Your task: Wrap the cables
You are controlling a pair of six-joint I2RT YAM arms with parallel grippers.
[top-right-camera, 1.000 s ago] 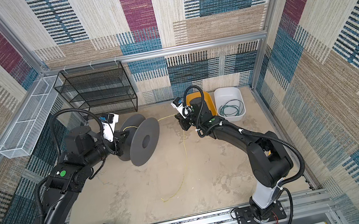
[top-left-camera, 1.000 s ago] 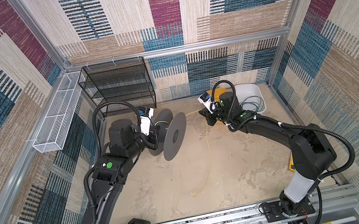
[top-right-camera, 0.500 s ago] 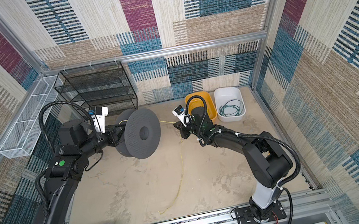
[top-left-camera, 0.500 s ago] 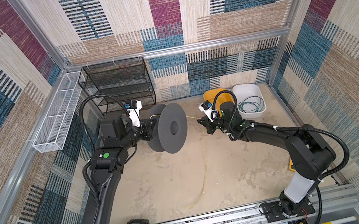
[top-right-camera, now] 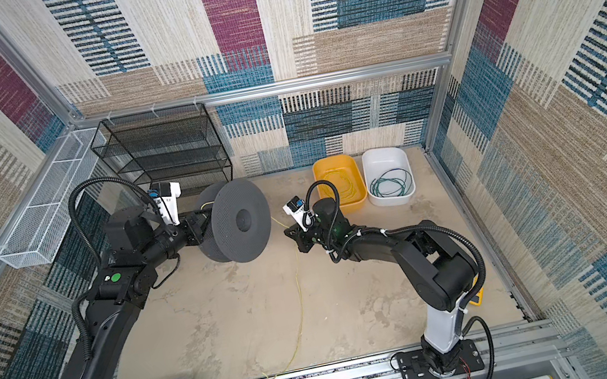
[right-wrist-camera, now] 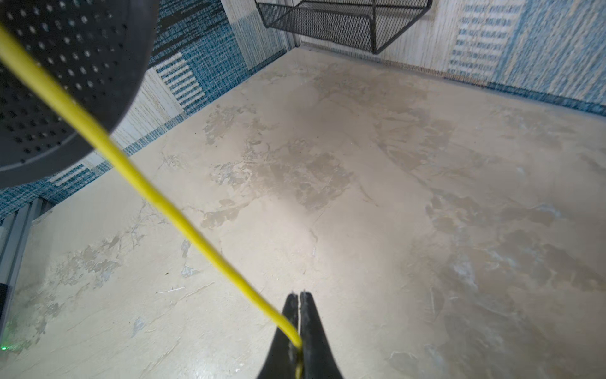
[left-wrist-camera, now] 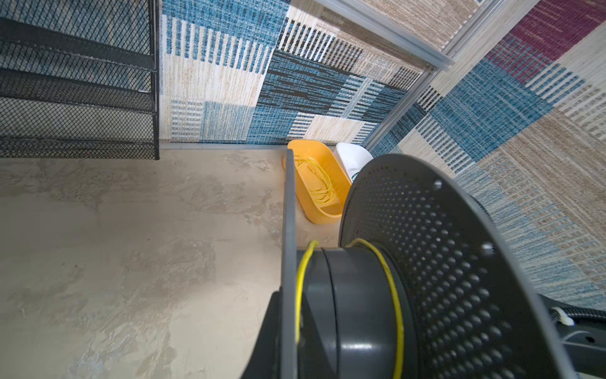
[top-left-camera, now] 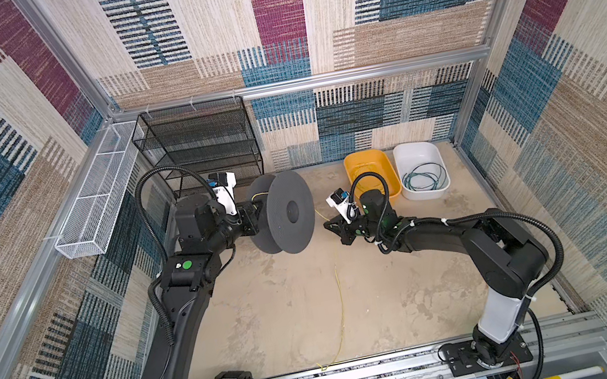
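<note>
**Yellow cable (right-wrist-camera: 157, 197) strung between spool (top-left-camera: 291, 211) and right gripper (right-wrist-camera: 299, 302)**

Held clear of the beige table (top-left-camera: 272, 310), the grey spool stood with its perforated discs upright in both top views. The left gripper (top-left-camera: 253, 222) gripped it from the side away from the right arm, jaws clamped tight on the spool. In the left wrist view, two strands of the yellow cable lay around the dark hub between the discs.

From the spool, the cable ran to the right gripper. Its jaws were pinched together on the wire, as the right wrist view showed. Past that gripper, the cable dropped to the table and trailed in a long, gentle curve toward the front rail.

Near the back wall on the right side of the table sat a yellow tub (top-left-camera: 352, 163) and a white tub (top-left-camera: 400, 152), just beside each other. Loose loops of yellow wire lay in the yellow tub. The teal-green cable (top-left-camera: 424, 179) lay coiled in the white one, well apart from both grippers. A black mesh rack (top-left-camera: 197, 146) stood in the far left corner, with a white wire basket (top-left-camera: 98, 209) fixed along the left wall.
</note>
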